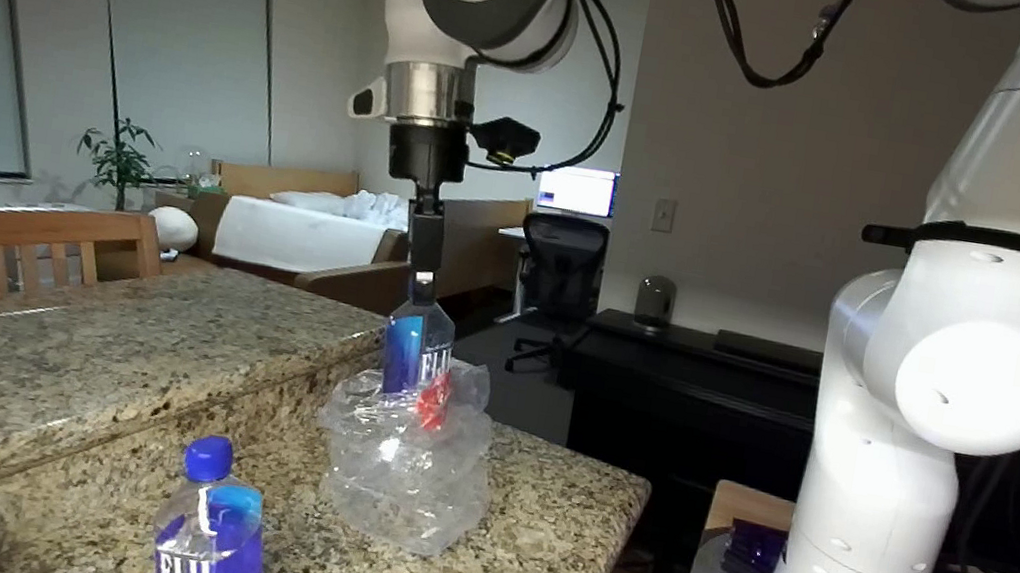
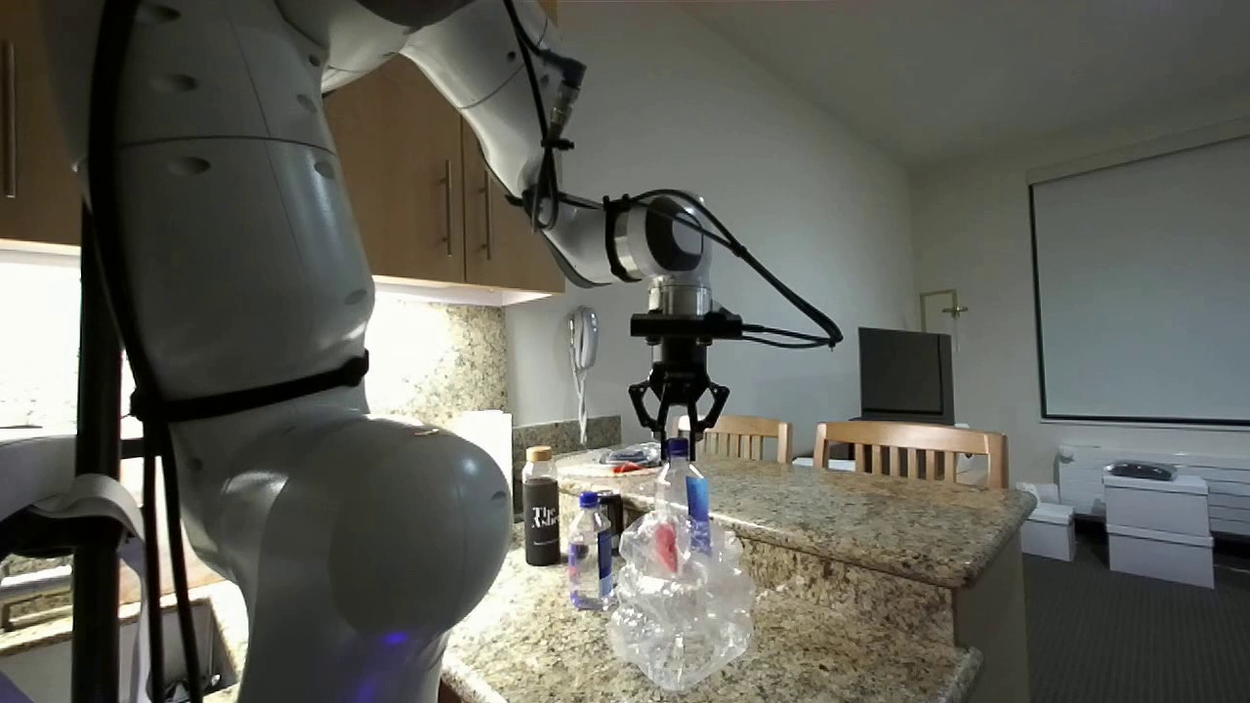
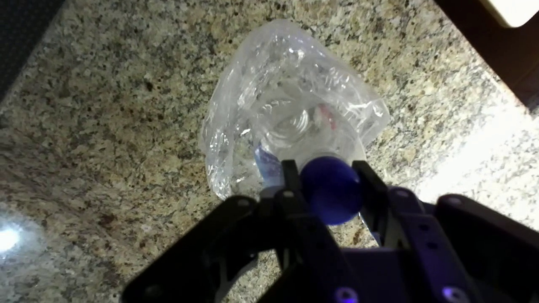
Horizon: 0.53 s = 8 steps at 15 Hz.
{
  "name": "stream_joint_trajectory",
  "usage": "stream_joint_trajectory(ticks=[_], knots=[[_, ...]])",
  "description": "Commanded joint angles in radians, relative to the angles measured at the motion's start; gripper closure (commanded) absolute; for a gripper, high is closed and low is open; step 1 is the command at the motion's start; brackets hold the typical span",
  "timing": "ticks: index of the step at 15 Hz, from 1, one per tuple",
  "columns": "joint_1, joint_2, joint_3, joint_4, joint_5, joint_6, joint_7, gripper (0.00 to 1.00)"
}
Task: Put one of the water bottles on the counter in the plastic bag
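A clear water bottle with a blue cap and blue label [image 1: 421, 339] hangs upright from my gripper [image 1: 422, 284], and also shows in an exterior view [image 2: 682, 488]. In the wrist view, my fingers [image 3: 326, 170] press on both sides of its blue cap [image 3: 330, 191]. The clear plastic bag [image 1: 403, 493] stands on the counter. In both exterior views the bag [image 2: 681, 635] covers the bottle's lower part, which looks inside its opening; the bottle's base seems above the bag's bottom. In the wrist view the bag's rim [image 3: 223, 134] curves around the bottle. A second water bottle [image 1: 210, 535] stands on the counter [image 2: 590, 557].
A dark bottle with a wooden cap [image 2: 541, 508] and a black can [image 2: 612, 508] stand near the second water bottle. A raised granite ledge [image 1: 108, 338] runs along the counter's side, with small items [image 2: 633, 455] on it. The counter's edge [image 1: 629, 507] is near the bag.
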Motion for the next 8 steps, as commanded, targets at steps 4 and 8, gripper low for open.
stream_joint_trajectory(ticks=[4,8], knots=[[0.015,-0.036,0.026,-0.105,-0.027,0.081,0.090,0.85],[0.012,-0.043,0.037,-0.151,-0.056,0.138,0.139,0.85]])
